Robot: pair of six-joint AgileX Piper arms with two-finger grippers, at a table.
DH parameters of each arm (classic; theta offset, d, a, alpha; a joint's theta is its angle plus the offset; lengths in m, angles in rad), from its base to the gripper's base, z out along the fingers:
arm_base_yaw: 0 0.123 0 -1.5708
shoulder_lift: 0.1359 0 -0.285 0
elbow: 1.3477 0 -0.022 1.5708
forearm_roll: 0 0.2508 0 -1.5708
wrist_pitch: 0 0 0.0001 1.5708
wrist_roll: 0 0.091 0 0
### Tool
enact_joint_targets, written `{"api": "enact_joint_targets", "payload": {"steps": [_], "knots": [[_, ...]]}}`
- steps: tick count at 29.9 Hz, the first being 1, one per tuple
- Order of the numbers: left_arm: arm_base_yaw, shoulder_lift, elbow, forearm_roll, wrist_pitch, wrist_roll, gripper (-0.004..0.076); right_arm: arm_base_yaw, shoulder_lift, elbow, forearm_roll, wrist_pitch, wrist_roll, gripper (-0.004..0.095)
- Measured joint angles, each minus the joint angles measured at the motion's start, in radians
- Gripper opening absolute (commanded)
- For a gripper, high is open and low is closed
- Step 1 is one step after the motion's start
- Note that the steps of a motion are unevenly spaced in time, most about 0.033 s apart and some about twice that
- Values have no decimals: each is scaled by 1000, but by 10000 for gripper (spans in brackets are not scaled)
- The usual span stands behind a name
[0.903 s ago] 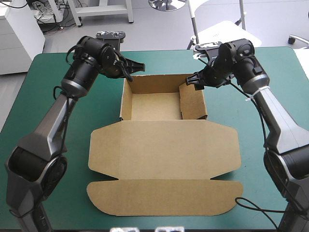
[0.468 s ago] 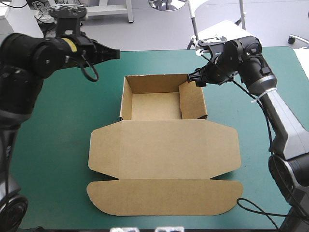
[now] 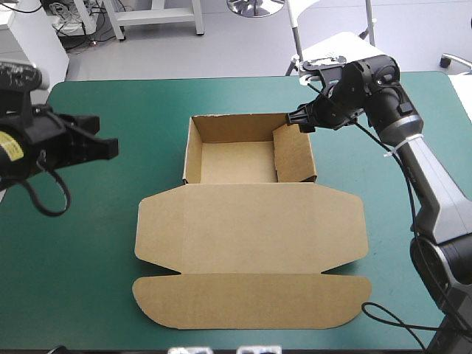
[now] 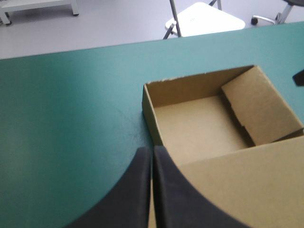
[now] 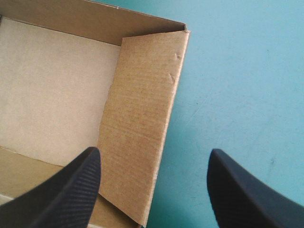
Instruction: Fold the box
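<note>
Holds the left fingers (image 4: 135, 190) pressed together into one pointed arch, nothing between them, raised over the teal-green cover of the counter (image 3: 81, 243) near its left edge. Points them toward the box (image 3: 251, 221), the arch's tip lining up in the wrist view with the near left corner of the tray. Places them, seen from above, well apart from the brown board, out beyond the tray's left wall.

Spreads the right fingers (image 5: 71, 190) wide, gripping nothing, at the tray's far right corner. Sets one black finger over the tray's inside and the other over bare cover outside it, with the right wall panel (image 5: 142, 128) ahead of and between them. Cannot be told whether either finger touches the board.

Leaves the box at the counter's middle as an open tray, back and left walls upright, right panel leaning inward over the floor. Shows the lid (image 3: 251, 225) lying flat on the cover toward the near edge, a small flap at each side and a long round-cornered flap (image 3: 251, 299) along its front.
</note>
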Motion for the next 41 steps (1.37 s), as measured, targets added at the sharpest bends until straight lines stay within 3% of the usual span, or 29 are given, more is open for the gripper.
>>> {"api": "enact_joint_targets", "payload": {"steps": [15, 24, 30, 34, 40, 41], "knots": [[0, -465, 561, 31, -9, -35, -1, 0, 74, 69, -1, -3, -5, 600], [0, -738, 874, 31, -106, -41, -1, 0, 86, 244, 8, -12, -12, 600], [0, -872, 996, 31, -168, -42, -1, 0, 86, 270, 85, -39, -29, 587], [0, -916, 1037, 31, -178, -42, -1, 0, 90, 271, 117, -56, -31, 463], [0, -923, 1068, 31, -181, -42, -8, 0, 113, 272, 120, -52, -31, -2], [0, -923, 1070, 31, -181, -42, -10, -2, 116, 272, 120, -52, -33, -11]]}}
